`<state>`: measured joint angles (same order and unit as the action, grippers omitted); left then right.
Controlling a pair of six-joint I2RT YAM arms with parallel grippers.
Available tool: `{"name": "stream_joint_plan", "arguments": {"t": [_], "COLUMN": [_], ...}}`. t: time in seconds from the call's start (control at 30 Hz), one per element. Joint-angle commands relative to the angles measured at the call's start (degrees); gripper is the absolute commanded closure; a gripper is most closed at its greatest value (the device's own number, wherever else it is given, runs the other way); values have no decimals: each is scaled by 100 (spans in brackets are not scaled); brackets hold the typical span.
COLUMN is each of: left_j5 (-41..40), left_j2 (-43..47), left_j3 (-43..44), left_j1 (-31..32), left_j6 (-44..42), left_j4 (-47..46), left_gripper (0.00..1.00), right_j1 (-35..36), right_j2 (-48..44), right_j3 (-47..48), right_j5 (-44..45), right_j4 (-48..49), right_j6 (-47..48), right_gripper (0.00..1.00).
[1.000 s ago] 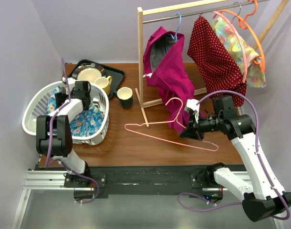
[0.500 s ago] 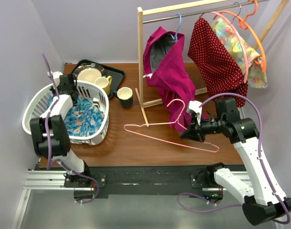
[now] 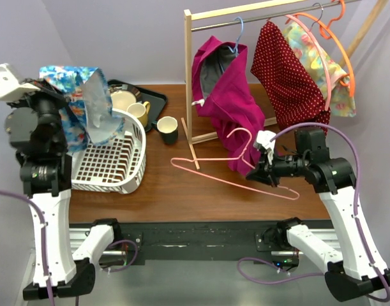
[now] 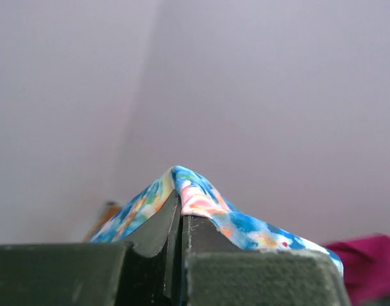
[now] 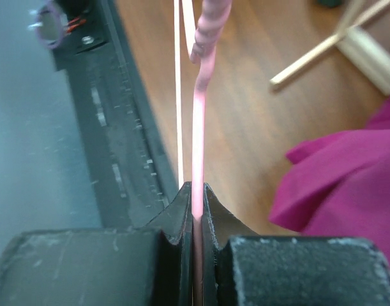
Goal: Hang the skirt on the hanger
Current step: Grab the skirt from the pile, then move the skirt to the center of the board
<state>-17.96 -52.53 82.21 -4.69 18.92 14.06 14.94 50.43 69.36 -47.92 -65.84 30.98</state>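
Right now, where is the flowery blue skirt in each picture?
Top view: skirt upper left, held above the white basket.
Left wrist: centre, pinched by left gripper.
Right wrist: not in it.
Shared landmark: the magenta garment, in all three.

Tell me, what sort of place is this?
Probably a mock laundry corner on a lab table: a wooden clothes rack with hung garments, a white laundry basket, a tray of mugs.

The left gripper (image 3: 60,97) holds the blue floral skirt (image 3: 86,105) above the white basket (image 3: 127,167) at the desk's (image 3: 175,197) left edge. Near the right edge, the right gripper (image 3: 261,167) grips the pink hanger (image 3: 210,174), just beside a magenta garment (image 3: 228,102).
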Motion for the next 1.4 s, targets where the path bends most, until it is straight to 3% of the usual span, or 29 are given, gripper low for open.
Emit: {"name": "stream_joint_plan", "arguments": {"t": [0.0,0.07,0.23,0.4,0.57,0.77,0.9,1.0,1.17,1.37], "left_j5": [2320,3266,4694,5170,5679,6093,5892,5804,5601,5584], "left_j2": [-266,-468,-688,-548,-530,-767,-1284,-1653,-2050,-2420], "left_j3": [900,1321,1376,1060,543,-170,-627,-926,-892,-163], "left_j1": [12,38,590,1302,1874,2814,4016,4405,4547,4723], "left_j6": [1183,1745,2836,3143,3504,3154,2346,2222,2230,2397], "left_j4": [-430,-816,-2081,-2382,-2743,-2286,-1706,-1819,-2302,-2637], "left_gripper": [100,100,100,100,100,100,100,100,100,100], "right_j1": [-26,-26,-26,-26,-44,-70,-123,-149,-149,-176], "right_j2": [-42,-95,-358,-508,-535,-561,-561,-579,-649,-684], "right_j3": [701,850,974,1333,1895,2072,2020,1958,1818,1756], "right_j5": [748,1212,2356,3813,4563,4783,4783,4879,4968,5056], "right_j4": [63,185,581,933,1073,1109,1126,1153,1205,1223], "right_j6": [-153,-259,-725,-988,-1112,-1103,-1129,-1121,-1112,-1103], "right_gripper": [100,100,100,100,100,100,100,100,100,100]}}
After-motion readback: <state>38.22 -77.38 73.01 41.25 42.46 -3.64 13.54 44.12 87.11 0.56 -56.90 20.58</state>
